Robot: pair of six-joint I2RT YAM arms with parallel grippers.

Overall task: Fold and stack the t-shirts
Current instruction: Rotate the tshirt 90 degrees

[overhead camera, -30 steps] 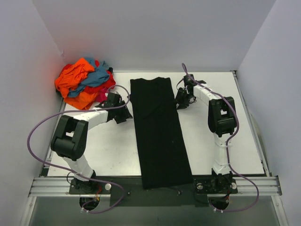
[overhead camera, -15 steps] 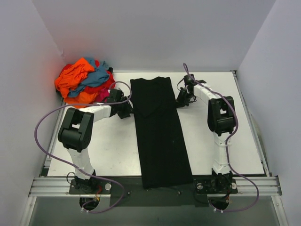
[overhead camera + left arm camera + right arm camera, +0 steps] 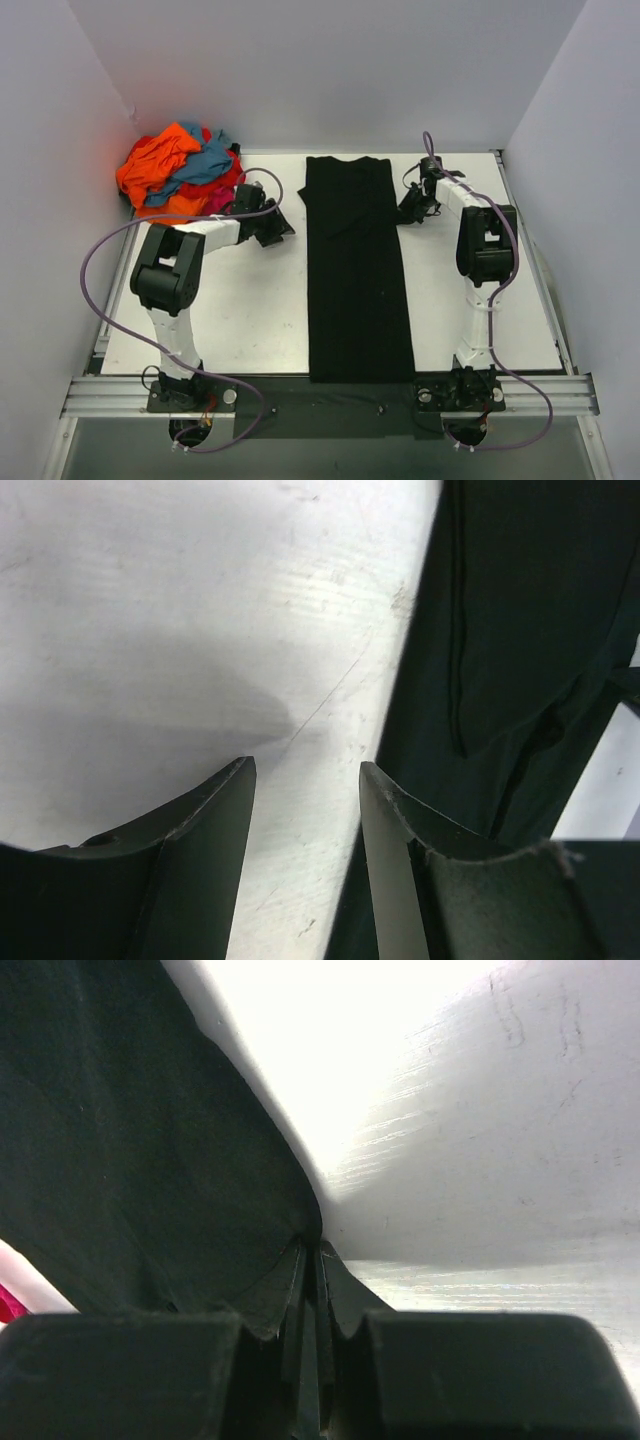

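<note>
A black t-shirt (image 3: 358, 265), folded into a long strip, lies flat down the middle of the table. My right gripper (image 3: 408, 207) is shut on its far right edge; the right wrist view shows the black cloth (image 3: 150, 1140) pinched between the jaws. My left gripper (image 3: 283, 228) is open and empty, just left of the shirt's far left edge, over bare table. In the left wrist view the shirt (image 3: 520, 650) lies to the right of my fingers (image 3: 385, 820). A pile of orange, blue and red t-shirts (image 3: 178, 175) sits at the far left corner.
White walls enclose the table on the left, back and right. The metal rail (image 3: 330, 392) with the arm bases runs along the near edge. Purple cables loop beside both arms.
The black shirt has slid to the right with my right gripper holding its far edge. My left gripper is still open and now stands beside the shirt's left edge.
</note>
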